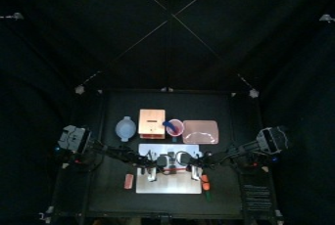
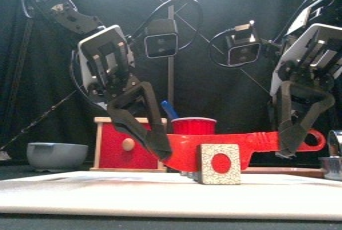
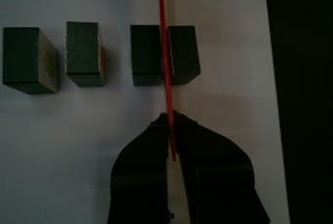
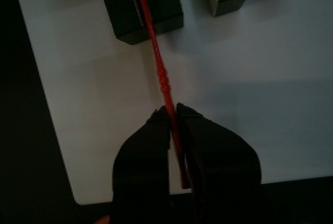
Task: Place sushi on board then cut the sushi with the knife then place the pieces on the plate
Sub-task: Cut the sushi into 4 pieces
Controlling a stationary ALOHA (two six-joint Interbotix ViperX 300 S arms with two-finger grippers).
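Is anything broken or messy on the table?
Nothing looks broken or spilled. The dark green sushi blocks stand in a row on the white cutting board. The only funny thing: the left gripper and the right gripper both pinch the same red toy knife, its blade between two blocks.

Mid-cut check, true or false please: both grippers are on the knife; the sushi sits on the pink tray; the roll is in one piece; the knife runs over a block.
Both grippers on the knife: true. The left gripper and the right gripper are each shut on the red knife.
Sushi on the pink tray: false. It lies on the white board.
Roll in one piece: false. The sushi blocks lie apart.
Knife over a block: false. It is between the last two blocks.
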